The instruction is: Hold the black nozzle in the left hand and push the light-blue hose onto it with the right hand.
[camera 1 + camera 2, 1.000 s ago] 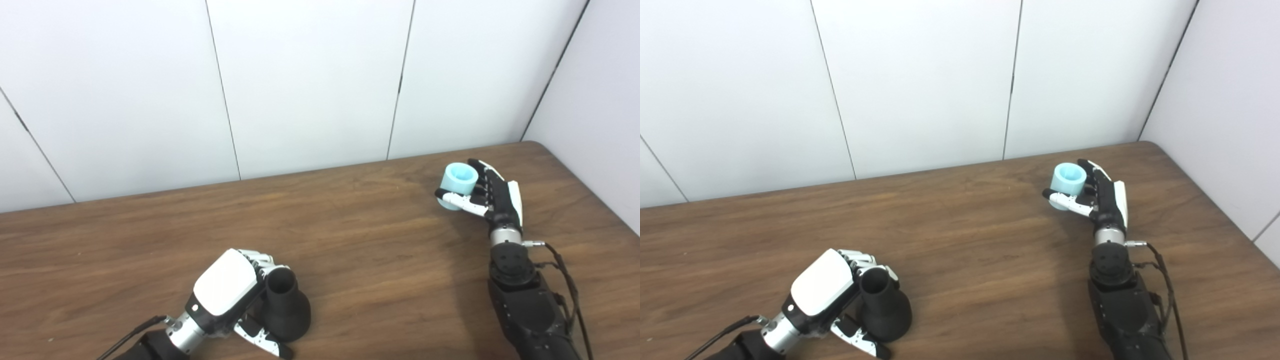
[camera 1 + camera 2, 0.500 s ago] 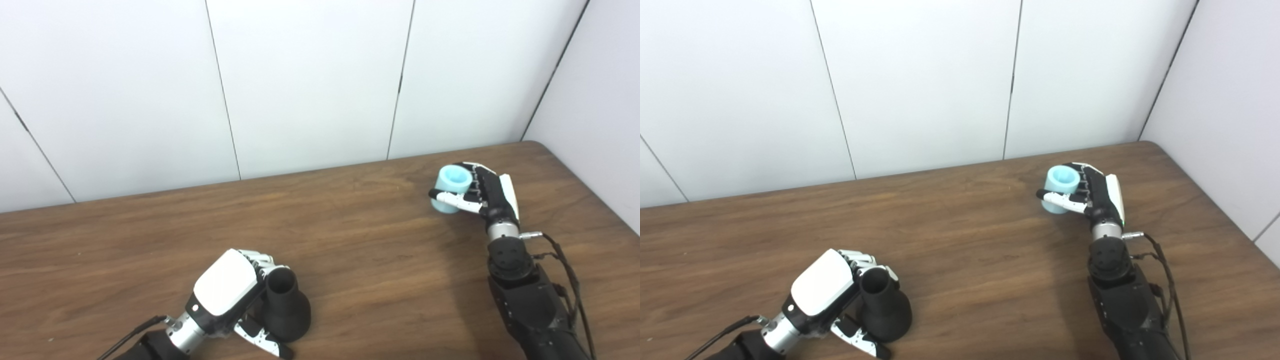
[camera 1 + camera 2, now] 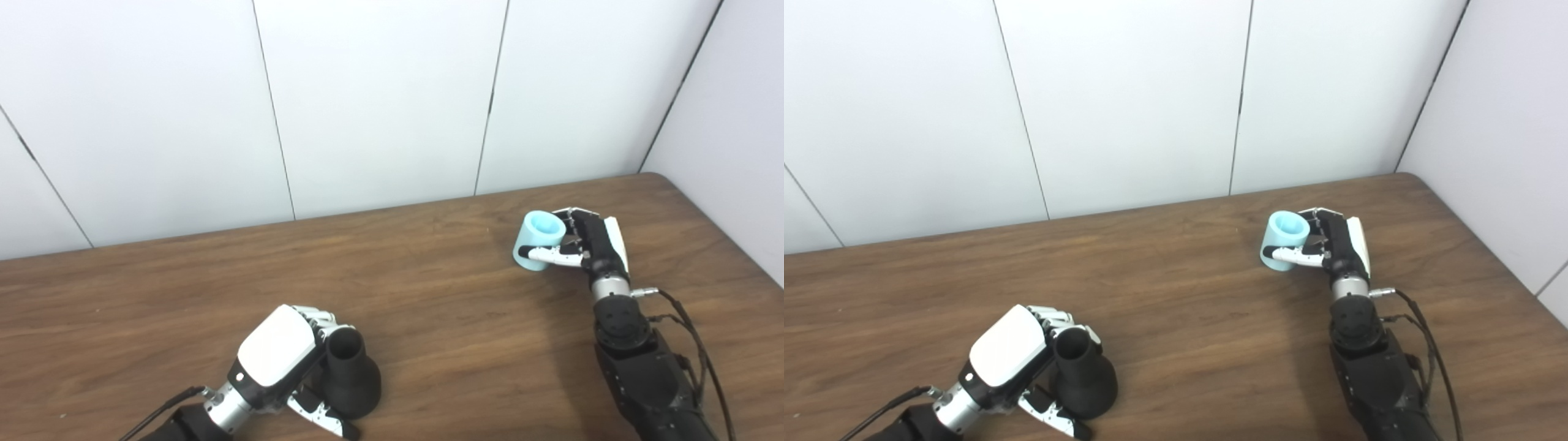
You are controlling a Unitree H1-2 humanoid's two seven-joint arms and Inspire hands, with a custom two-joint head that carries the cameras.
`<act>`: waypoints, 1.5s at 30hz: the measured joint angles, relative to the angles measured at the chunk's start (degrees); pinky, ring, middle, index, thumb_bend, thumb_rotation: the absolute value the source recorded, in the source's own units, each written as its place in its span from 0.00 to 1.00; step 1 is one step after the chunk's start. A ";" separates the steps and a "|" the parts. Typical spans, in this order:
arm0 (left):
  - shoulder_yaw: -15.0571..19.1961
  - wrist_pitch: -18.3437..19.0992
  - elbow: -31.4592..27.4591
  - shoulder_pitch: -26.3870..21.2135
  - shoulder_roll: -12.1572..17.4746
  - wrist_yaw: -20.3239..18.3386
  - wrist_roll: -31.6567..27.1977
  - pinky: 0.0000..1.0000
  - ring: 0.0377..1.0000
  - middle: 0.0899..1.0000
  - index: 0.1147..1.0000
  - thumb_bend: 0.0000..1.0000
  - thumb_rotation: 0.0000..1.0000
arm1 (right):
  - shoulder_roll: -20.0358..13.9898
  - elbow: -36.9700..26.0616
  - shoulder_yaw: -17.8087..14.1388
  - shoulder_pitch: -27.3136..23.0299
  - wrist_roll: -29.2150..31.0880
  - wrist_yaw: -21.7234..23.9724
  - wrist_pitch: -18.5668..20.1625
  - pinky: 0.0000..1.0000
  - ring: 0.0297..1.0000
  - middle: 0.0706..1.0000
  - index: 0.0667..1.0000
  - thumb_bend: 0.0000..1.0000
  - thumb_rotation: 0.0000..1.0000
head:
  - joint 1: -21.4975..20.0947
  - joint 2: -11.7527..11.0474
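**Operator:** At the near left of the table (image 3: 429,294), I have the left hand (image 3: 275,346) wrapped around the nozzle (image 3: 349,376). Fingers (image 3: 318,318) curl behind its narrow neck, thumb along its flared base. The nozzle stands upright on the wood, opening upward.

**Supervisor:** Right hand?

**Operator:** I have the right hand (image 3: 1338,245) closed on the hose (image 3: 1283,239), thumb across the front, fingers behind. The hose is a short light-blue tube, tilted, open end facing up and toward the camera, at the far right of the table.

**Supervisor:** Spacing?

**Operator:** Hose and nozzle are well apart. I cannot tell whether the hose touches the wood.
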 measured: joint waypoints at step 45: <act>1.18 -0.04 2.05 -0.46 -1.96 -1.58 0.02 0.35 0.41 0.43 0.42 0.52 0.00 | 0.92 -29.77 6.01 6.37 -4.22 12.35 6.68 0.42 0.49 0.45 0.45 0.52 0.00 | 4.39 0.00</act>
